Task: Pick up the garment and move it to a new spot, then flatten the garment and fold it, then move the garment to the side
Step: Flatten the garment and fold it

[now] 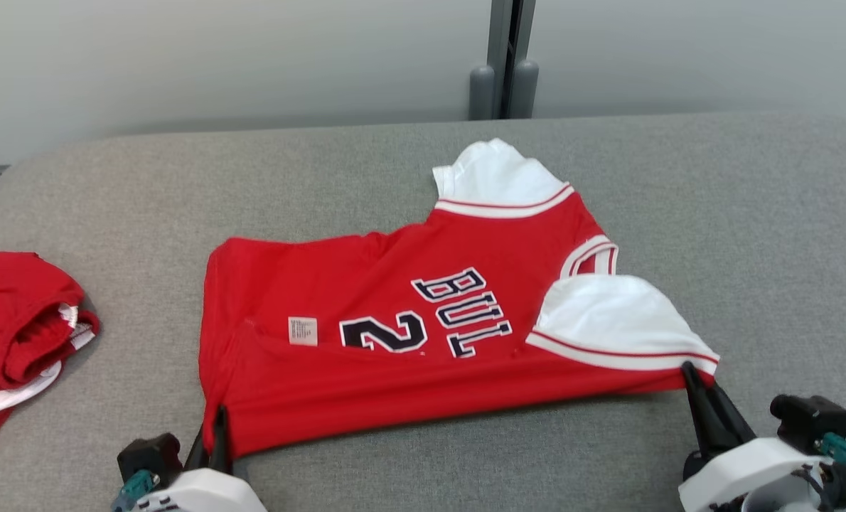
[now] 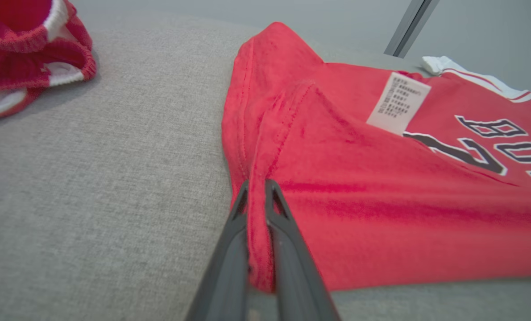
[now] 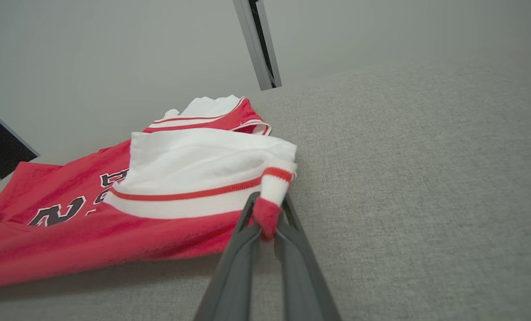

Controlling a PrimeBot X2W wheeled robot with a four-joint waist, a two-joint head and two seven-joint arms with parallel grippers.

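1. Shirt (image 1: 394, 341): red, white sleeves, dark number and letters. It lies spread across the middle of the grey cushion (image 1: 750, 213), and its near edge is stretched between my two grippers.
2. My left gripper (image 2: 256, 186): fingers pressed together on a pinched fold at the shirt's near left corner, with red cloth showing between them.
3. My right gripper (image 3: 267, 203): fingers clamped on the near right corner, where the red hem meets the white band of the sleeve (image 1: 611, 313).
4. Label (image 1: 302, 331): small and white, on the shirt just left of the number.
5. Other red garment (image 1: 18, 334): bunched, with white trim, at the cushion's left edge, well apart from the shirt.
6. Wall (image 1: 217, 57): pale grey, behind the cushion.
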